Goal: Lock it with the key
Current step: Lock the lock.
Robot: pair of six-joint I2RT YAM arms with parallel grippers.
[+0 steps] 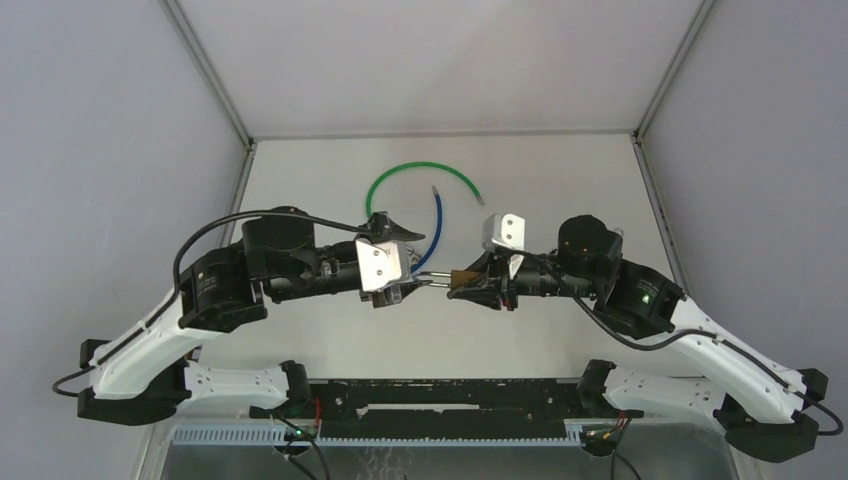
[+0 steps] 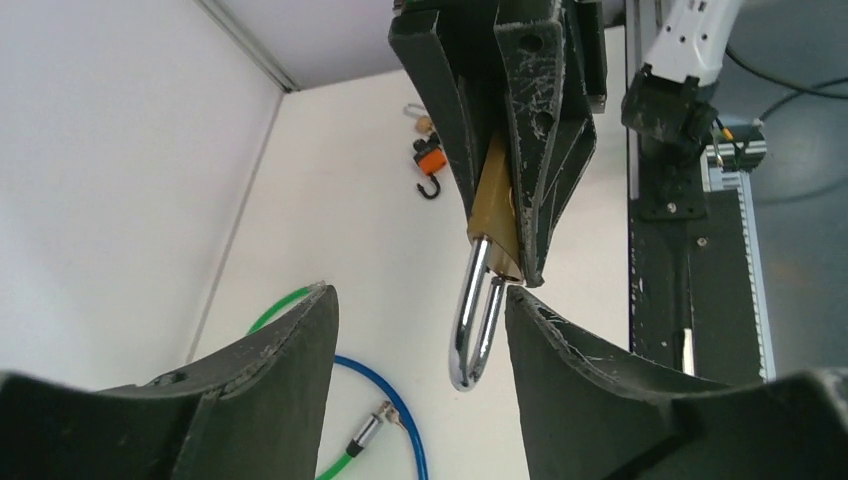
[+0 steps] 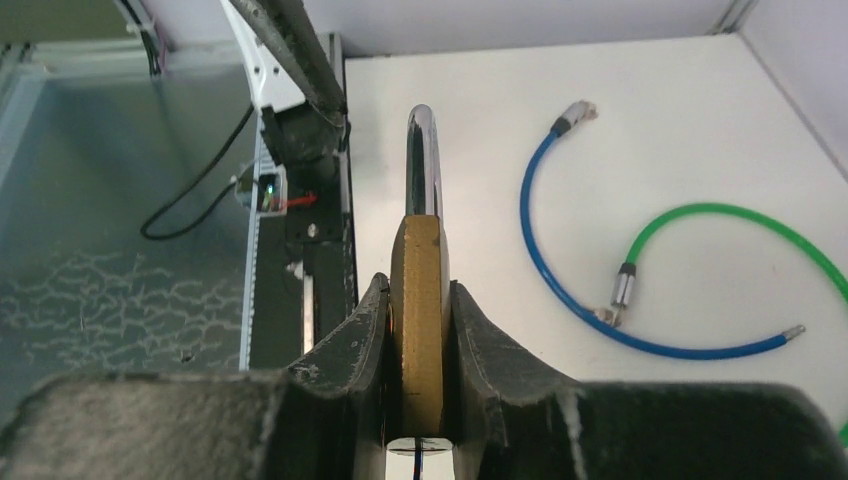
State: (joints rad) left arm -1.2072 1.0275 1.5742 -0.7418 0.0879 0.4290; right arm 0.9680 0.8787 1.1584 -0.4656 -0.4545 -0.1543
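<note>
My right gripper [image 3: 418, 300] is shut on the brass body of the padlock [image 3: 421, 290]. The lock's silver shackle [image 3: 423, 160] sticks out ahead, toward the left arm. Seen from the left wrist, that shackle [image 2: 475, 330] hangs between the fingers of my open left gripper [image 2: 420, 295], close to the right-hand finger [image 2: 560, 350] and well clear of the other. From above, both grippers meet at mid-table, left [image 1: 415, 283] facing right [image 1: 462, 280]. A small orange and black piece with a ring, which looks like the key [image 2: 428, 160], lies on the table beyond the lock.
A green cable [image 1: 420, 170] and a blue cable [image 1: 437, 225] curl on the white table behind the grippers. Grey walls close the left, right and back. The black mounting rail [image 1: 450, 395] runs along the near edge.
</note>
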